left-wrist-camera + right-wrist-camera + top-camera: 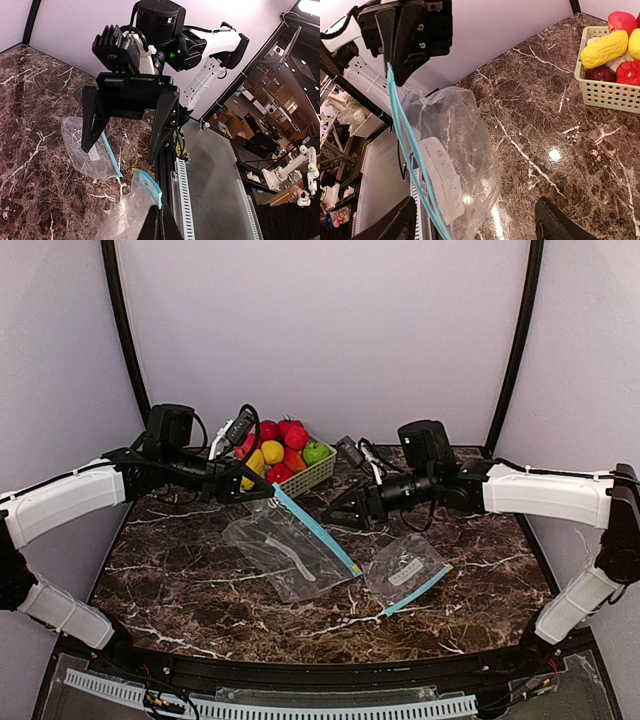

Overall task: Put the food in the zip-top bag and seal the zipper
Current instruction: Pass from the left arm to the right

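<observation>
While the food [280, 447] sits in its basket [315, 478], the top view shows left jaws clamped on the zipper corner of the bag [290, 555]. Left wrist: right jaws stand apart, empty. Right wrist: bag mouth looks closed; catching its free lip likely comes next.

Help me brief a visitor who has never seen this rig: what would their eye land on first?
Probably the pale green basket heaped with red, yellow and green toy fruit at the back of the dark marbled table. Next, the clear zip-top bag mid-table, its blue zipper edge held up by the shut left gripper, with the open right gripper facing it. A second, smaller bag lies flat to its right.
</observation>
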`<act>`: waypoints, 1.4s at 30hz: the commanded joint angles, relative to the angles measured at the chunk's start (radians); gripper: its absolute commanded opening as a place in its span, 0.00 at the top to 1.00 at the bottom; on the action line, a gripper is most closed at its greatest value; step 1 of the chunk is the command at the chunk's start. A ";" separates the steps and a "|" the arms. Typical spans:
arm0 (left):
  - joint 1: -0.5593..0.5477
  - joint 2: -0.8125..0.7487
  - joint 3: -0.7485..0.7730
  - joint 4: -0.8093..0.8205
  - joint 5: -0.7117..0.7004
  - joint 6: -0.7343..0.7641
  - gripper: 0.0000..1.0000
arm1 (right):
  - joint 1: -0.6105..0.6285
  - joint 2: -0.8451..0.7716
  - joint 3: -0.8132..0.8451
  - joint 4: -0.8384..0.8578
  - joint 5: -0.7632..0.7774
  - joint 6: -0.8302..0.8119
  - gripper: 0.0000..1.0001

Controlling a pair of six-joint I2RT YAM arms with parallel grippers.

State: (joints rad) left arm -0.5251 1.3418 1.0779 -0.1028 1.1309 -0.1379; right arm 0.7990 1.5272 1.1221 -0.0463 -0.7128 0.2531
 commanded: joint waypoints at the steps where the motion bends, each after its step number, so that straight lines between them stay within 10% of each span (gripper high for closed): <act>1: -0.007 -0.002 0.013 -0.006 0.029 0.011 0.99 | 0.008 0.027 0.024 0.020 0.000 -0.018 0.20; 42: -0.007 0.017 0.012 0.004 0.024 0.004 0.99 | 0.034 0.083 -0.004 0.042 -0.150 -0.047 0.42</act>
State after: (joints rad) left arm -0.5270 1.3594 1.0779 -0.1024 1.1412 -0.1383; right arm 0.8204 1.6024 1.1221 -0.0238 -0.8177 0.1997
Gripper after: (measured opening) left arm 0.010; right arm 0.596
